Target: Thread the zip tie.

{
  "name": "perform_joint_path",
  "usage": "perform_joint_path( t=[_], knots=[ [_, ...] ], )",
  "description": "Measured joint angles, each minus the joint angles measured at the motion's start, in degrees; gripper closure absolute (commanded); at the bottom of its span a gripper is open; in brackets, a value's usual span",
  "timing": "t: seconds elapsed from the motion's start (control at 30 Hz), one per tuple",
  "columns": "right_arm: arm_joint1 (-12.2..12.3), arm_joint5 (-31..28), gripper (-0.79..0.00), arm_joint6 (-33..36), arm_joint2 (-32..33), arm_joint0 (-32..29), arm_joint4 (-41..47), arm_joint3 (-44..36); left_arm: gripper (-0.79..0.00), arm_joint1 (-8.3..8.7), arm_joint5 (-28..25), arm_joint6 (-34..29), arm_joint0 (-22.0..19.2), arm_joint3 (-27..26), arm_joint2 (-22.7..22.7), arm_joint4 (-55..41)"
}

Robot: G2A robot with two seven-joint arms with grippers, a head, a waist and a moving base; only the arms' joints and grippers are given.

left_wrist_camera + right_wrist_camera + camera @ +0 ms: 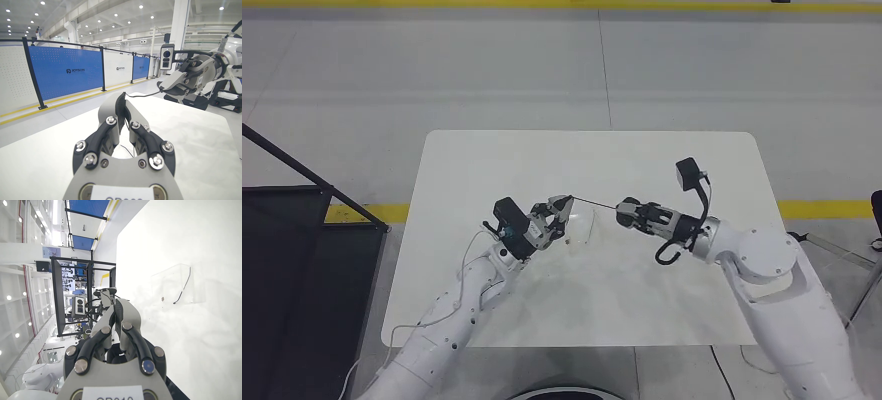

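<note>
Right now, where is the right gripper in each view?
Top view: right gripper above the middle of the table, shut on one end of the zip tie.
Left wrist view: right gripper across the table, beyond the left gripper, at the tie's far end.
Right wrist view: right gripper in the near foreground, fingers pointing away.
Shared landmark: the white table.

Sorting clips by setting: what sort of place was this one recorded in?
Probably a large indoor robotics hall or factory floor: blue and white perforated barrier panels fence off the area, yellow floor lines mark lanes, and a high ceiling carries rows of spotlights.
</note>
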Motion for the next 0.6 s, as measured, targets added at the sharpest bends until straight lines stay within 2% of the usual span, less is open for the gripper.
perform_joint_path(
  t=[0.43, 0.6],
  knots=[
    [0.12, -0.65, 0.000, 0.20, 0.54, -0.62, -0.12, -0.43, 0.000, 0.00, 0.01, 0.01, 0.00, 0.00, 0.00, -0.01],
    [0.38, 1.52, 0.000, -2.61, 0.91, -3.03, -3.66, -4.73, 0.000, 0.00, 0.01, 0.01, 0.00, 0.00, 0.00, -0.01]
  ],
)
